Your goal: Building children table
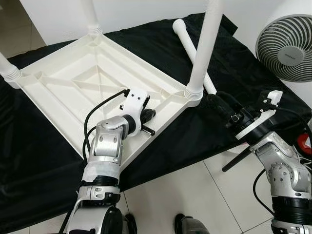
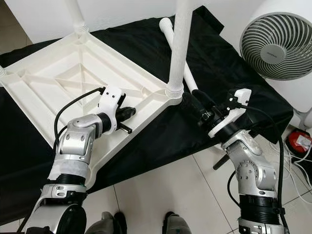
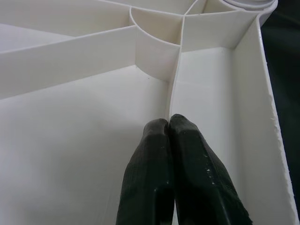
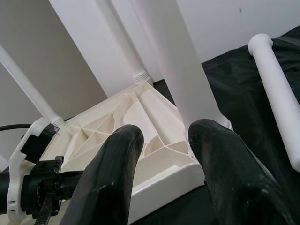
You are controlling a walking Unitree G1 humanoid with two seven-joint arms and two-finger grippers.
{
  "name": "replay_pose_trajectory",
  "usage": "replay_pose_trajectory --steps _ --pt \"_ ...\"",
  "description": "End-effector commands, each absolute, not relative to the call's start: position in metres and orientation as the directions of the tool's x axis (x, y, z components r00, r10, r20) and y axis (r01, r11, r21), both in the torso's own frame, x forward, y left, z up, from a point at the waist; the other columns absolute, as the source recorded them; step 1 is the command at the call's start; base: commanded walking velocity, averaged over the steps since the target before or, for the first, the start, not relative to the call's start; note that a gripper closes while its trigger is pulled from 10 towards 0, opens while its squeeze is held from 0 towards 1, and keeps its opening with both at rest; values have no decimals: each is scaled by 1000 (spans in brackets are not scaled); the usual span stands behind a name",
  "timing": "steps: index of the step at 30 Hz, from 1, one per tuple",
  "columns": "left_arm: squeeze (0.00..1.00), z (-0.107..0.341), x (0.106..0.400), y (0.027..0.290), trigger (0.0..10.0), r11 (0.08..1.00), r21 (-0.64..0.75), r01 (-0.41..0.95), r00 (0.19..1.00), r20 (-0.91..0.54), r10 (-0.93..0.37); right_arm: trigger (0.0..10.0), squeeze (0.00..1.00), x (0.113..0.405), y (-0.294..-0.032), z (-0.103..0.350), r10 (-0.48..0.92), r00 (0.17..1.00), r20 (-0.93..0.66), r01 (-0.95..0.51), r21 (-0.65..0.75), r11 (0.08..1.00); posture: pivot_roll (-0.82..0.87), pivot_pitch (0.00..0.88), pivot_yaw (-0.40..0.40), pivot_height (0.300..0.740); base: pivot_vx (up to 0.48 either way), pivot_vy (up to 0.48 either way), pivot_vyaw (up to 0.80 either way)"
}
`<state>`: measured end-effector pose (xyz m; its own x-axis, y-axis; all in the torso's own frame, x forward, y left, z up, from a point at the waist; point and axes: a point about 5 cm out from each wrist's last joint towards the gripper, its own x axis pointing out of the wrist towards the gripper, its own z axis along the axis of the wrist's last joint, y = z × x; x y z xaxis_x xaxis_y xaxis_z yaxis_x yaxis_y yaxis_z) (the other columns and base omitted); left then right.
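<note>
Tabletop (image 1: pixel 73 83) upside down; left claw (image 1: pixel 148 122) closed empty on rib, bracing. Right claw (image 2: pixel 195 105) open, empty, at four o'clock of fitted leg (image 1: pixel 204 44); approach squarely.

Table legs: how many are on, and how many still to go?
Three legs stand in the upside-down tabletop. The left gripper is shut on a rib inside it; the open right gripper sits by the nearest leg. One loose leg lies on the black cloth, still to fit.

Open black cloth (image 1: pixel 185 141) lies between the upturned tabletop (image 1: pixel 63 83) and the fan (image 1: pixel 287 46), obstructed by the upright corner leg (image 1: pixel 204 48), with a loose leg (image 1: pixel 187 41) lying behind it.
</note>
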<state>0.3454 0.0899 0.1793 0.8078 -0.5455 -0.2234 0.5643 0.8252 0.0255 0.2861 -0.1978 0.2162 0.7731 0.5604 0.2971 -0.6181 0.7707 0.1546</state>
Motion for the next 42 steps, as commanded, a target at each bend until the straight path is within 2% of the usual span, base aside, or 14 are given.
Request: replay_pose_trajectory --steps 1,11,12,14,15,17,18,25,27,28,34,39,40,42 --pt "0 190 352 115 0 994 108 -9 990 -136 24 10000 0 286 -199 218 560 772 300 -617 145 773 -149 146 101 740 0 0 0" --pt "0 190 365 97 0 994 105 29 990 -140 -14 10000 0 289 -198 222 558 770 308 -616 134 776 -144 137 92 740 0 0 0" --pt "0 191 368 90 6627 992 102 68 988 -143 -53 10000 0 289 -197 222 560 769 308 -617 134 775 -144 137 93 740 0 0 0" --pt "0 192 370 85 6627 990 100 94 986 -145 -79 10000 0 290 -197 222 560 769 308 -618 134 775 -144 137 93 740 0 0 0" --pt "0 192 370 77 10000 984 91 155 978 -157 -139 10000 0 290 -197 222 560 769 307 -617 133 775 -145 137 93 740 0 0 0" --pt "0 191 370 68 10000 973 81 217 965 -171 -201 10000 0 290 -197 223 559 770 307 -617 132 776 -150 139 95 740 0 0 0" --pt "1000 193 369 61 10000 961 68 266 955 -154 -254 10000 0 289 -197 223 559 770 306 -616 131 777 -152 139 98 740 0 0 0" --pt "1000 205 354 30 10000 855 8 519 852 -90 -516 10000 0 287 -202 220 521 800 296 -575 134 807 -154 143 105 740 0 0 0" --pt "855 211 351 26 10000 818 8 574 817 -58 -573 10000 0 289 -203 220 497 814 301 -552 136 823 -154 143 105 740 0 0 0" --pt "0 218 348 24 10000 783 2 622 783 -26 -622 10000 0 292 -205 219 467 830 304 -524 139 840 -154 143 105 740 0 0 0" --pt "0 245 331 37 10000 626 81 775 622 74 -780 10000 0 311 -219 212 291 918 269 -336 139 932 -137 139 107 740 0 0 0" --pt "0 250 331 52 10000 628 129 768 622 88 -778 10000 0 318 -224 206 214 947 240 -253 146 956 -131 137 99 740 0 0 0" --pt "0 250 335 60 10000 655 132 744 650 87 -755 10000 851 323 -227 202 180 959 218 -215 147 966 -125 139 96 740 0 0 0" --pt "0 250 335 60 10000 655 132 744 650 87 -755 10000 851 323 -227 202 180 959 218 -215 147 966 -125 139 96 740 0 0 0"
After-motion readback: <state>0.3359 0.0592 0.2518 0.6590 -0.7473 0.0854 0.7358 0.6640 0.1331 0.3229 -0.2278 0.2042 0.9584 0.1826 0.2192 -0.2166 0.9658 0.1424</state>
